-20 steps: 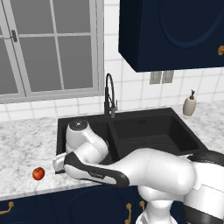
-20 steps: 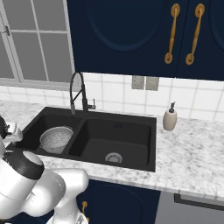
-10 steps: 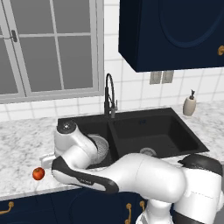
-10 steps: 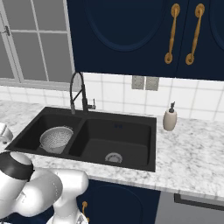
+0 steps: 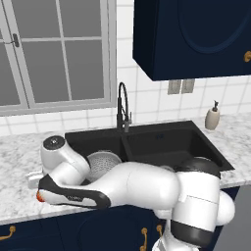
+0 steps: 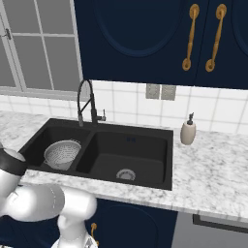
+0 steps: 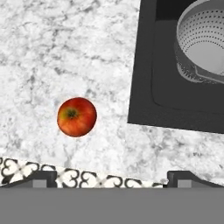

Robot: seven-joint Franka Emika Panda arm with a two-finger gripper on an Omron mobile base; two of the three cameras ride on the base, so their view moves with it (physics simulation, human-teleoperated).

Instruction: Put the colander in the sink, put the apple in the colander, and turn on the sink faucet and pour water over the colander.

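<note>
Now the claw (image 7: 112, 177) hangs over the surface (image 7: 65, 52) with its two tips spread wide and nothing between them. In the hand view the apple (image 7: 77, 117) sits on the marble at about 10 o'clock from the claw, near the front edge and a little way from the sink (image 7: 144, 87). It could roll off that edge if a tip bumps it, since it is round and smooth. The colander (image 6: 62, 153) already rests in the left basin, with the sink faucet (image 6: 87, 102) behind it. Grey-white marble runs around the sink, a soap bottle (image 6: 188, 131) stands at its far right, and there are a window (image 5: 54, 49) and dark blue cupboards (image 6: 145, 38).
</note>
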